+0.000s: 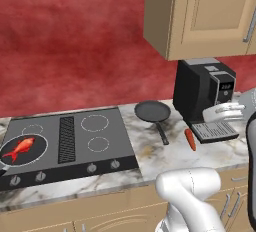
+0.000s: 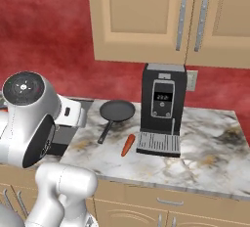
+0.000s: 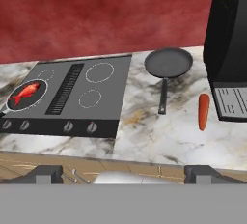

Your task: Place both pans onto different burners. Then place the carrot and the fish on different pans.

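I see the cooktop (image 1: 67, 143) set into the marbled counter (image 1: 150, 151) at the left, its slatted vent (image 1: 66, 139) running down the middle; on the front left burner (image 1: 22, 149) sits one pan (image 1: 10, 160), and the fish (image 1: 21, 147) lies inside it, red-orange, tail toward the front left; the other three burners (image 1: 94, 123) are bare. The second pan (image 1: 152, 110) rests on the counter just to the right of the cooktop, not on any ring, its handle (image 1: 162, 133) pointing toward the front edge; in the hand view I read it the same way, round part away from me and handle toward me. The carrot (image 1: 190, 139) lies on the counter to the right of that handle, apart from it and just beside the drip tray of the black coffee machine (image 1: 202, 96); the machine stands under the beige wall cabinets (image 1: 200, 16), against the red wall. In the hand view the gripper (image 3: 123, 174) looks out over the counter's front edge from well back; its two dark fingertips (image 3: 46, 174) stand at the far left and far right of the bottom of the view, so I take the fingers as spread wide with nothing between them; they touch neither pan nor carrot.
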You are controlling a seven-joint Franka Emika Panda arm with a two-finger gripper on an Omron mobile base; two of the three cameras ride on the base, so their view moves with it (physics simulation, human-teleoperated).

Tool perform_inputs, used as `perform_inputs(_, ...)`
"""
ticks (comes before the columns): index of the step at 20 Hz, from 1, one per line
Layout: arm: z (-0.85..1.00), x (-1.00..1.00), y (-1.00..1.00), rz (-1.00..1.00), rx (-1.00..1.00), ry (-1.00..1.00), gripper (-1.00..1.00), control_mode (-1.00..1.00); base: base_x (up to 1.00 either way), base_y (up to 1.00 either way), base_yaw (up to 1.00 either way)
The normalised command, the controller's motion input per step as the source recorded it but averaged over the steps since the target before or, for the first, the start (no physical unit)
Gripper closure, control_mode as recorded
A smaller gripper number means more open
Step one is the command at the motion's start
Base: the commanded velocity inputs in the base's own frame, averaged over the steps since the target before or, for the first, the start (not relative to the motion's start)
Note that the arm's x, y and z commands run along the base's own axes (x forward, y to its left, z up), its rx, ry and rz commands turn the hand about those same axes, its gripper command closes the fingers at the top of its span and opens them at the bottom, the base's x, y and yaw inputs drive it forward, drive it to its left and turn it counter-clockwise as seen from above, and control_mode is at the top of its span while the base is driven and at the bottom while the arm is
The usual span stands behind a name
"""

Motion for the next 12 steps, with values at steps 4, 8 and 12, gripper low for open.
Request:
perform_inputs(4, -0.19, 0.22, -0.17, -0.03, -0.04, 0.04, -1.0, -1.0, 0.0, 0.0, 0.0)
perform_inputs(8, -0.03, 0.1, -0.09, -0.04, 0.0, 0.1, -1.0, -1.0, 0.0, 0.0, 0.0)
perform_inputs(12, -0.03, 0.0, 0.0, -0.03, 0.0, 0.02, -1.0, -1.0, 0.0, 0.0, 0.0)
